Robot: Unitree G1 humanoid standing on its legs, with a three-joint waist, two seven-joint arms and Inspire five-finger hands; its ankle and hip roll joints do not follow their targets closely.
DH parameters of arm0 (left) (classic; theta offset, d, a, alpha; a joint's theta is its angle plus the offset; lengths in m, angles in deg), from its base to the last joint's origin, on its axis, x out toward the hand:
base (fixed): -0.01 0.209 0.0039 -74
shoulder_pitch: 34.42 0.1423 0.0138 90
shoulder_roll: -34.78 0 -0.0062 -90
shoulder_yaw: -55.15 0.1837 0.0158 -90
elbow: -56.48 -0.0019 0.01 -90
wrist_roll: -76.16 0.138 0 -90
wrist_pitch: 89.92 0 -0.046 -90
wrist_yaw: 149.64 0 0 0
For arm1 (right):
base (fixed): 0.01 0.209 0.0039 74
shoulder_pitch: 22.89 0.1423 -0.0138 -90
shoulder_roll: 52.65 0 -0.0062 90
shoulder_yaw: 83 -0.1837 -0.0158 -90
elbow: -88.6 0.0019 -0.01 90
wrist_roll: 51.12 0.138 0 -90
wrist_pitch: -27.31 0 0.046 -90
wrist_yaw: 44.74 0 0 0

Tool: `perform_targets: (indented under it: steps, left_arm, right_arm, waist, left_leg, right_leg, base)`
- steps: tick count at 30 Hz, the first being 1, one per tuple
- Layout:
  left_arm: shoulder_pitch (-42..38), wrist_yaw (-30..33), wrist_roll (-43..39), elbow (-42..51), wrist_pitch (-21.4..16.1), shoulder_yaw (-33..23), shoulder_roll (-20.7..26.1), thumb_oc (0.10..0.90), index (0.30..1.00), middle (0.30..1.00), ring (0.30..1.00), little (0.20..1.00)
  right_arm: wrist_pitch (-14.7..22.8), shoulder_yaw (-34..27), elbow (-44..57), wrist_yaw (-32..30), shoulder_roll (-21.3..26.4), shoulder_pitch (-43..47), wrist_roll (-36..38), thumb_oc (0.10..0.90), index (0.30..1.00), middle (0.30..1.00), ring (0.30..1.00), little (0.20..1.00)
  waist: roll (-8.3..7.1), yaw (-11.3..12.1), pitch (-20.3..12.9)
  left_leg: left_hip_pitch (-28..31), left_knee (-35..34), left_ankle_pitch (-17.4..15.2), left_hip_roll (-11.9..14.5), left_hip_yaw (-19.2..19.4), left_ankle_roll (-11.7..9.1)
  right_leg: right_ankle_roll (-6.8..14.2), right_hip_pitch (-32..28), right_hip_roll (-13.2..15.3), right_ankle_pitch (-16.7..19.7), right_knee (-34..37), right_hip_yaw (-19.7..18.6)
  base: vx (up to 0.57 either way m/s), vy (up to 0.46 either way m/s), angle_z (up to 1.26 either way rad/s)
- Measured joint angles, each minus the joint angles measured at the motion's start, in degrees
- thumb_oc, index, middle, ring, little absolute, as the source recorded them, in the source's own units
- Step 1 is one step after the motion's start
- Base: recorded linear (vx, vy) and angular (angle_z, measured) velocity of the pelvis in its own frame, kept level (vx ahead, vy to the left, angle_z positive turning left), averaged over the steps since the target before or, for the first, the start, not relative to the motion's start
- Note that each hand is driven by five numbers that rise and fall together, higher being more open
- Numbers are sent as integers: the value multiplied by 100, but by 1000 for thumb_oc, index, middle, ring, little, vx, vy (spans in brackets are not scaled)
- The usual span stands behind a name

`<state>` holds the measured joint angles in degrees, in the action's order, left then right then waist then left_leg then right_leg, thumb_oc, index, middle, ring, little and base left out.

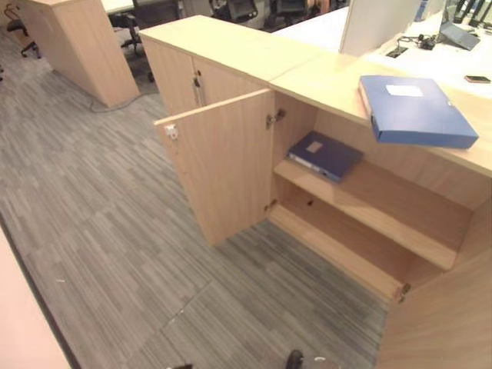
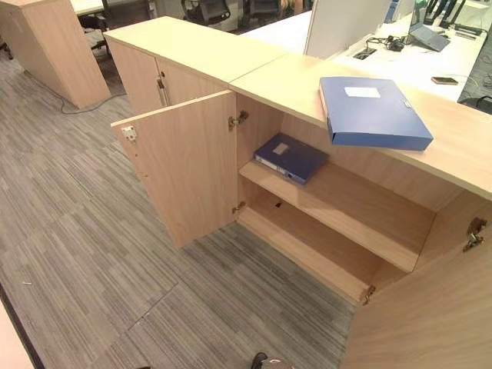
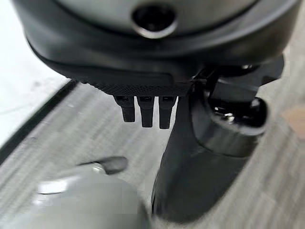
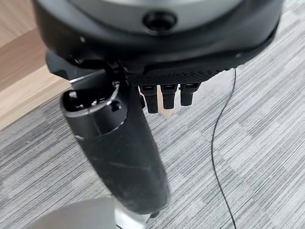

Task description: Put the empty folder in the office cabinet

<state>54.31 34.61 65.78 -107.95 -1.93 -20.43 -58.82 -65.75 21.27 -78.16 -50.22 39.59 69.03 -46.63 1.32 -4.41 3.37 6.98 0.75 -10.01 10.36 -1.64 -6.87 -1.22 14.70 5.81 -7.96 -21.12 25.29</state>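
The office cabinet (image 2: 323, 231) stands open, both doors swung out, with a second blue folder (image 2: 290, 157) lying on its upper shelf. The empty folder (image 2: 372, 112) lies flat on the cabinet's top, far beyond either hand's fingertips, its long axis running from the near edge back toward the desk, short end facing the robot and overhanging slightly.

Both hands hang over carpet: the left hand (image 3: 190, 143) and right hand (image 4: 119, 143) show straight, relaxed fingers holding nothing, though the close angle makes that reading tentative.

The reach is probably best made to the overhanging near edge, fingers under and thumb above.
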Motion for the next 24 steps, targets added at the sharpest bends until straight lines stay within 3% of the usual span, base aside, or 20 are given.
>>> perform_targets:
  steps: [1, 3, 4, 6, 7, 8, 9, 11, 12, 14, 15, 16, 20, 21, 24]
  left_arm:
    - [-57, 9, -1, 56, 3, 0, -39, 800, 900, 900, 900, 900]
    - [-113, 10, -3, 48, -15, -37, -17, 800, 900, 900, 900, 900]
    - [-53, 6, -7, 111, -14, -152, -4, 800, 900, 900, 900, 900]
    - [-152, 14, -59, 204, -69, -299, 71, 800, 900, 900, 900, 900]
    - [-211, 35, -59, 226, -64, -330, 101, 800, 900, 900, 900, 900]
    - [-219, 45, -61, 324, -94, -352, 139, 800, 900, 900, 900, 900]
    - [-240, 44, -62, 418, -119, -275, 198, 800, 900, 900, 900, 900]
    - [-187, 60, -100, 854, -260, -318, 229, 800, 900, 900, 900, 900]
    - [-203, 55, -188, 935, -306, -348, 184, 800, 900, 900, 900, 900]
    - [-156, 60, -244, 1208, -314, -245, 213, 800, 900, 900, 900, 900]
    - [-70, 55, -246, 1262, -307, -219, 190, 800, 900, 900, 900, 900]
    - [-39, 57, -255, 1326, -296, -222, 175, 800, 900, 900, 900, 900]
    - [295, 58, -232, 1536, -261, -105, 146, 800, 900, 900, 900, 900]
    - [390, 45, -227, 1719, -214, -101, 177, 800, 900, 900, 900, 900]
    - [554, 5, -195, 2244, -177, -20, 376, 800, 900, 900, 900, 900]
  right_arm:
    - [3, -5, -1, -3, -29, 72, -1, 800, 900, 900, 900, 900]
    - [4, 69, -2, -1, -192, 128, -1, 800, 900, 900, 900, 900]
    - [34, 30, 64, 5, -253, 85, 1, 800, 900, 900, 900, 900]
    - [0, 91, -65, -8, -391, 140, 5, 800, 900, 900, 900, 900]
    - [-20, 92, -71, -9, -408, 182, 7, 800, 900, 900, 900, 900]
    - [-19, 101, -75, -19, -420, 215, 8, 800, 900, 900, 900, 900]
    - [-26, 82, -132, -40, -414, 223, 13, 800, 900, 900, 900, 900]
    - [-17, 71, -181, -59, -364, 337, 23, 800, 900, 900, 900, 900]
    - [41, 74, -168, -69, -299, 343, 24, 800, 900, 900, 900, 900]
    - [30, 77, 1, -65, -214, 356, 23, 800, 900, 900, 900, 900]
    - [37, 55, 4, -72, -137, 322, 23, 800, 900, 900, 900, 900]
    - [45, 61, 9, -87, -81, 370, 23, 800, 900, 900, 900, 900]
    - [27, -58, -59, -72, -16, 132, 16, 800, 900, 900, 900, 900]
    - [19, -102, -59, -64, -43, 63, 7, 800, 900, 900, 900, 900]
    - [14, -182, -69, -37, -186, -48, -4, 800, 900, 900, 900, 900]
  waist:
    - [3, -1, 12]
    - [-152, 78, -38]
    - [-234, 92, -28]
    - [-448, 461, 60]
    - [-520, 473, 121]
    - [-572, 491, 210]
    - [-619, 457, 318]
    - [-653, 711, 523]
    - [-535, 755, 604]
    - [-408, 861, 660]
    - [-299, 902, 721]
    - [-122, 885, 784]
    - [138, 822, 682]
    - [110, 801, 667]
    - [-124, 772, 633]
  left_leg:
    - [-39, 165, 16, 29, 21, -88]
    - [-234, 988, -48, 105, 205, -137]
    - [-433, 1621, -27, 62, 111, -169]
    - [-1223, 3710, 312, 40, 97, 63]
    - [-1526, 4272, 369, -21, 4, 158]
    - [-1764, 4463, 394, -130, 9, 203]
    - [-2077, 4507, 329, -244, -9, 225]
    - [-2280, 3270, 366, -552, 25, 242]
    - [-2466, 3157, 500, -549, 25, 244]
    - [-2232, 1183, 830, -853, -633, 27]
    - [-2165, 363, 1136, -858, -1016, -20]
    - [-2187, 262, 1282, -859, -1155, 52]
    - [-1863, 138, 1551, -835, -1268, 133]
    - [-1714, -9, 1887, -888, -1097, 295]
    - [-1453, -351, 2034, -1110, -651, 635]
  right_leg:
    - [-26, -10, -193, -48, 68, -118]
    - [-230, -234, -345, 113, 351, -318]
    - [-264, -353, -447, 88, 434, -411]
    - [-494, -686, -552, 151, 766, -806]
    - [-522, -845, -565, 198, 893, -843]
    - [-592, -1008, -567, 132, 975, -957]
    - [-508, -1106, -569, 78, 1093, -1079]
    - [-431, -1213, -558, 315, 1279, -1417]
    - [-460, -1309, -634, 378, 1381, -1506]
    - [-188, -1512, -743, 375, 1638, -2003]
    - [-251, -1588, -841, 518, 1761, -2193]
    - [-236, -1758, -909, 601, 1914, -2296]
    - [-73, -2078, -960, 402, 2035, -2942]
    - [42, -2093, -856, 290, 1947, -3076]
    - [309, -2007, -477, 24, 1704, -3280]
  base:
    - [253, -352, -53]
    - [204, -331, -68]
    - [193, -266, -67]
    - [215, -137, -86]
    - [182, -6, -70]
    - [217, 93, -15]
    - [176, 174, -30]
    - [316, 247, -88]
    - [373, 240, -102]
    - [322, 167, -100]
    - [261, 166, -119]
    - [279, 214, -100]
    - [254, 252, -85]
    - [159, 178, -60]
    - [129, 194, -60]
